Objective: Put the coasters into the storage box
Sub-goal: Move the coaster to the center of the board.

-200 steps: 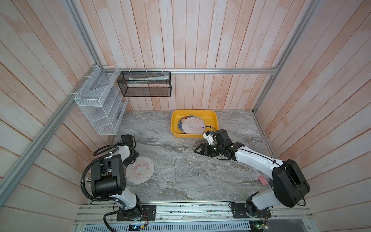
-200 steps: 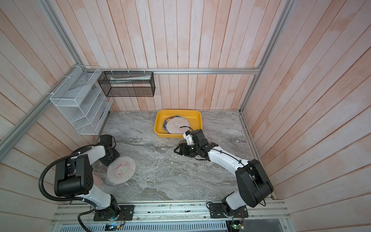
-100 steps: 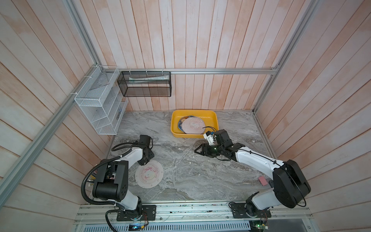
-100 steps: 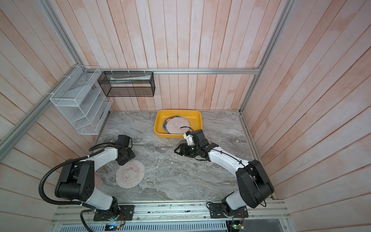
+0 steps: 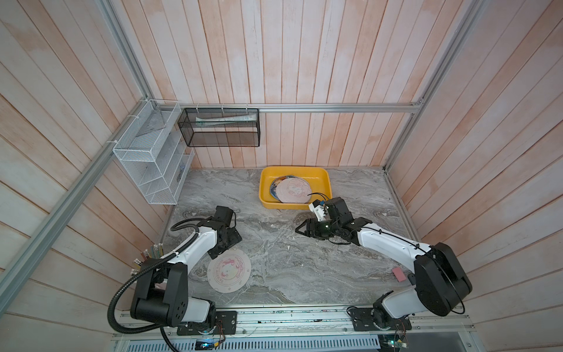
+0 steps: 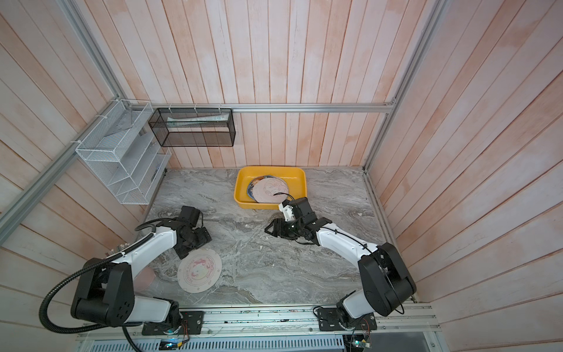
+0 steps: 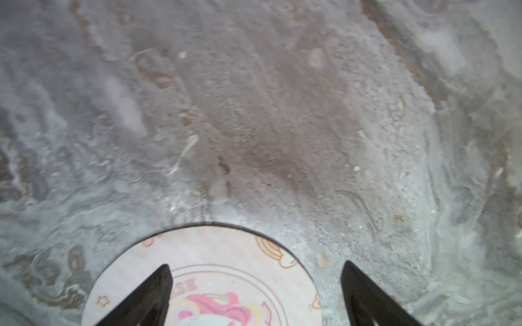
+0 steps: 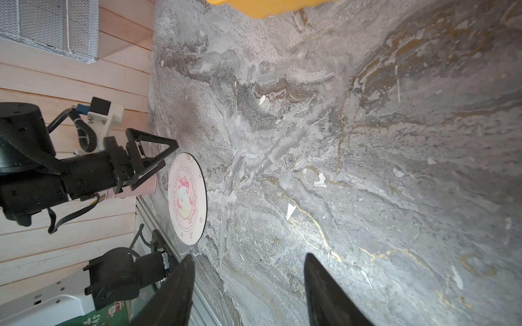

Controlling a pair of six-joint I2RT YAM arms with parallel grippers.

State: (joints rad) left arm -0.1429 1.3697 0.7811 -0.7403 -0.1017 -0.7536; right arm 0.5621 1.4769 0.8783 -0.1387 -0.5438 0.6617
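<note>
Gaping wide at rim of pink cartoon coaster [image 5: 229, 270], L claw [image 7: 255, 265] empty; R claw [image 8: 249, 256] spread, empty; coaster lettering unreadable.

left hand [image 7: 255, 265]: spread wide, empty | right hand [image 8: 249, 256]: parted, empty, arm outstretched

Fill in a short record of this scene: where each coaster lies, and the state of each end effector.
container: yellow storage box, at the back of the marble table
in box: cream coaster overlapping a dark blue coaster
outside box: unicorn coaster, flat on the table
left end effector: open, over the unicorn coaster's edge, holding nothing
right end effector: open, empty, over bare table near the box
</note>
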